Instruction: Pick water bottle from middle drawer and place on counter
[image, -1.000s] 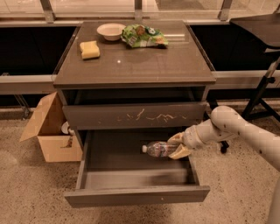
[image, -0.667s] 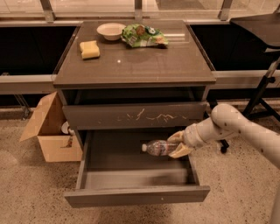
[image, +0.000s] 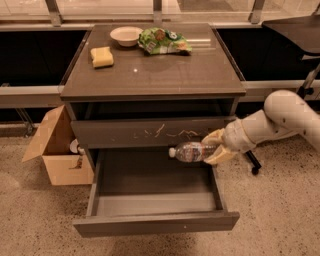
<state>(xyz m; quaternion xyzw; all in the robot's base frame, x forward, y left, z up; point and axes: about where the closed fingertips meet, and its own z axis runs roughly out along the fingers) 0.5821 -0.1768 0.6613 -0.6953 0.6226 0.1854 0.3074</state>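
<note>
The water bottle is clear with a white cap pointing left. It lies horizontal in my gripper, which is shut on its base end. The bottle hangs above the back right of the open middle drawer, level with the scratched drawer front above. My white arm reaches in from the right. The counter is the glossy grey-brown top of the cabinet, well above the bottle.
On the counter sit a yellow sponge, a white bowl and a green snack bag along the back. An open cardboard box stands on the floor left of the cabinet. A dark table stands at the far right.
My gripper has lifted the bottle up out of the drawer, from near the drawer floor to the height of the scratched drawer front.
</note>
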